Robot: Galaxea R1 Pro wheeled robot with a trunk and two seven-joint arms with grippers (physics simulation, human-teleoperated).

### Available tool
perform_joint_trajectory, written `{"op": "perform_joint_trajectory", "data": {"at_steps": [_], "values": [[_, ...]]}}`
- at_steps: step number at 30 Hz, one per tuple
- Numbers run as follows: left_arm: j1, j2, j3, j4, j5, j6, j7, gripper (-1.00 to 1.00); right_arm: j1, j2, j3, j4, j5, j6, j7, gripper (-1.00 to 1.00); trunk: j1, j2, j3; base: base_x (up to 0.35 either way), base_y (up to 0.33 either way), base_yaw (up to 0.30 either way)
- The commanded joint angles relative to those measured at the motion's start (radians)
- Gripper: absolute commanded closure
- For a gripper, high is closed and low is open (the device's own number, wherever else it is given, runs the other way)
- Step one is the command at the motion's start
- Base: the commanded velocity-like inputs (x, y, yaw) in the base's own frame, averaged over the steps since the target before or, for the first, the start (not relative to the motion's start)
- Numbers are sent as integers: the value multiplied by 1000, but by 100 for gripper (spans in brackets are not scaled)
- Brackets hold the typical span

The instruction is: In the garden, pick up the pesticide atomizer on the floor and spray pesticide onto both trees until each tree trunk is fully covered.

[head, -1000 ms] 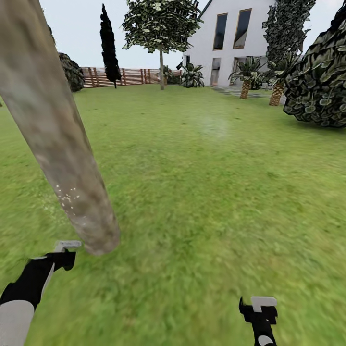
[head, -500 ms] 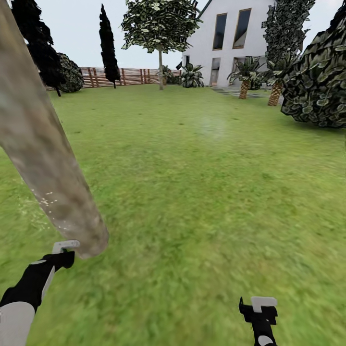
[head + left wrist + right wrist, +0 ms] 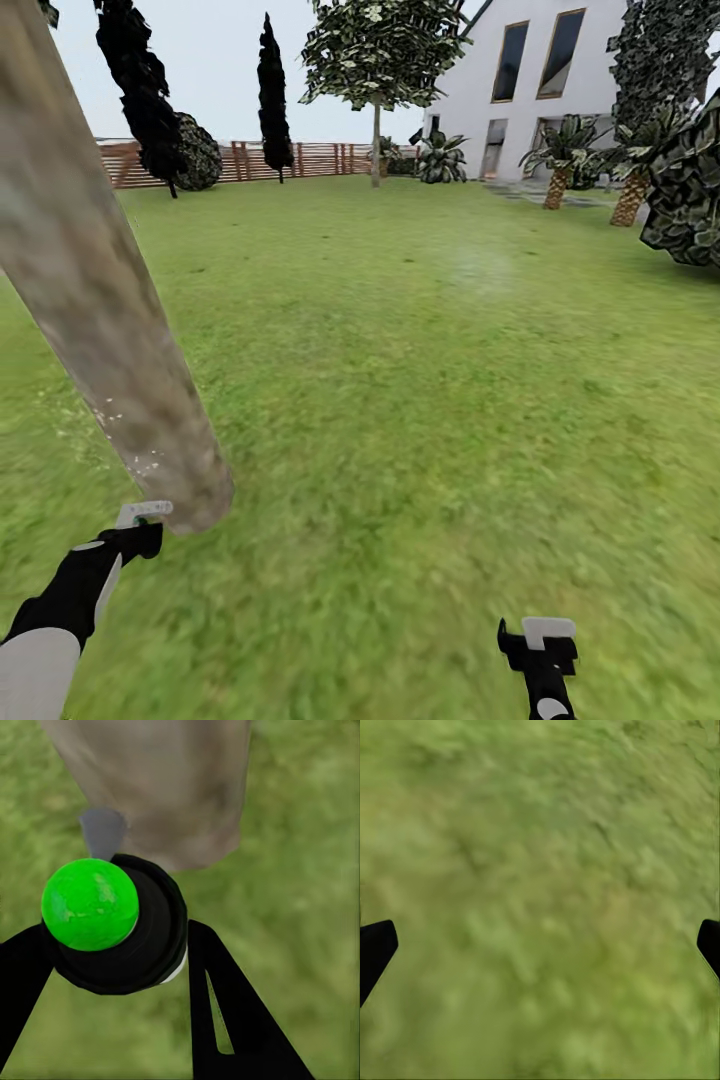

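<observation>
Garden lawn, fence and white house behind; spraying step in hand: left gripper jaws clamped on the pesticide atomizer, just beside the near tree trunk. Right gripper jaws apart, empty. Next: sweep nozzle up trunk. View panned left versus earlier; trunk stays close.

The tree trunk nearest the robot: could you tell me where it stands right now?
In the head view the tree trunk runs down the picture's left side, its base meeting the grass just ahead of the left gripper; the left wrist view shows it beyond the gripper's fingers.
</observation>
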Motion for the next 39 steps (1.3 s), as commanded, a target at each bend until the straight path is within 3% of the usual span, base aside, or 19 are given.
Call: {"op": "perform_joint_trajectory", "data": {"at_steps": [1, 15, 34, 39], "values": [[0, 0, 0, 0, 0, 0, 0, 100, 0, 0, 0, 0, 0, 0, 0, -100, 0, 0, 0, 231, -198, 277], [-1, 0, 0, -1, 0, 0, 0, 100, 0, 0, 0, 0, 1, 0, 0, -100, 0, 0, 0, 163, -214, 100], [0, -2, 0, -1, 2, 2, 0, 100, 0, 0, 0, 0, 1, 0, 0, -100, 0, 0, 0, 135, -243, 270], [-1, 1, 3, -11, 3, 3, -2, 100, 0, 0, 0, 0, 0, 0, 0, -100, 0, 0, 0, 196, -220, 59]]}}
